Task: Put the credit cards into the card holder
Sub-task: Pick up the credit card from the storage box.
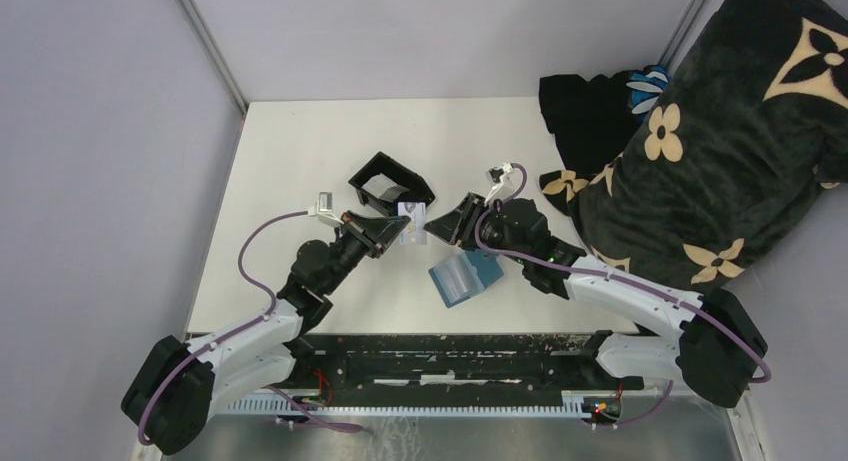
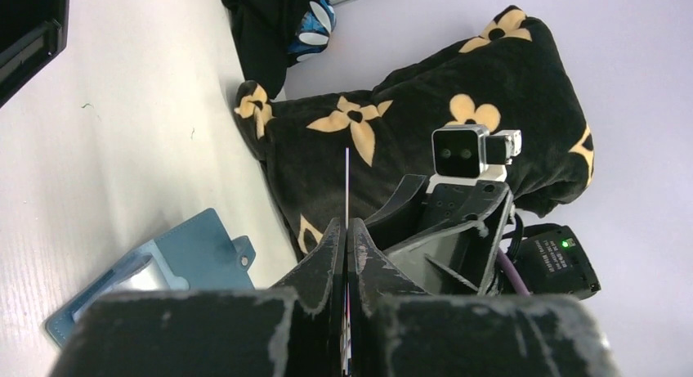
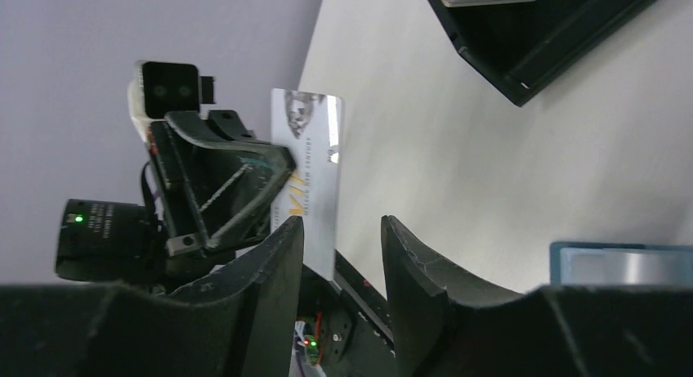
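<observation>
- One card [image 3: 315, 168] was pinched tight in the left gripper [image 2: 346, 230], held up, likely for passing over.
- The right gripper [image 3: 342, 230] was half open beside it, holding nothing.
- The holder [image 1: 465, 278] lay flat near the right gripper.

Thin grey-white credit card [image 1: 412, 224] hanging upright in air just beside the black open-topped box [image 1: 390, 186], teal-blue folding card holder [image 1: 465, 278] lying open and flat near that box

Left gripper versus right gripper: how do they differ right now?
The black left gripper is shut on the thin pale grey-white credit card; the black right gripper is open, gripping nothing. The left holds the card off the white table; the right only faces its free end. Both hover tip to tip.
</observation>
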`<state>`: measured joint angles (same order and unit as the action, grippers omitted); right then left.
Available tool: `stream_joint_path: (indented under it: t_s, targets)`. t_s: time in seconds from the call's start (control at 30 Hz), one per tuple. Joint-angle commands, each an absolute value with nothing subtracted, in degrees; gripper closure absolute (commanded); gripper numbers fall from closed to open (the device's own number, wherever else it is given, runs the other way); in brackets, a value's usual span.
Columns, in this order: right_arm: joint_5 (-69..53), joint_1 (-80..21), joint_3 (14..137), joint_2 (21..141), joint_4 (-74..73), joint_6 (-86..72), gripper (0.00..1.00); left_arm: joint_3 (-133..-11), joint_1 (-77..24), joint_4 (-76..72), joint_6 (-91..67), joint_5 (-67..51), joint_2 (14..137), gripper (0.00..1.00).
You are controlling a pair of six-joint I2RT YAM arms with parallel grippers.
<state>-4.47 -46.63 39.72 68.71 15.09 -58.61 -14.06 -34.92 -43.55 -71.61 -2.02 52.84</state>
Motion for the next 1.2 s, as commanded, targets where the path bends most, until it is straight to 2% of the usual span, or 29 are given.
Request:
stream_joint_path:
  t_s: [0.0, 0.43, 0.77, 0.83, 1.0, 1.1, 1.17]
  targets:
    - [-7.7, -46.0, 39.0, 68.9, 23.0, -62.1, 0.54, -13.8, -35.2, -48.8, -72.8, -1.8, 53.6, 0.97]
    - [-10.8, -44.7, 37.9, 72.1, 27.5, -64.0, 0.56, -13.7, -35.2, -52.3, -75.3, -3.2, 56.6, 0.97]
    - [-15.0, -44.4, 38.3, 76.9, 33.7, -67.8, 0.62, -13.8, -36.0, -57.1, -77.3, -5.0, 61.9, 0.97]
    - [-15.7, -44.4, 37.9, 78.2, 35.9, -68.9, 0.67, -14.1, -36.0, -57.9, -77.8, -5.8, 63.3, 0.97]
    - [-16.0, -44.1, 37.2, 77.4, 36.1, -68.8, 0.97, -13.9, -36.1, -56.4, -77.0, -5.7, 63.1, 0.97]
    - [-15.3, -43.7, 37.0, 75.5, 33.2, -67.3, 0.99, -13.6, -36.2, -53.3, -76.0, -4.9, 61.5, 0.97]
    - [-14.9, -43.4, 37.0, 74.1, 31.1, -66.2, 0.99, -13.2, -36.1, -51.0, -75.6, -3.8, 60.2, 0.93]
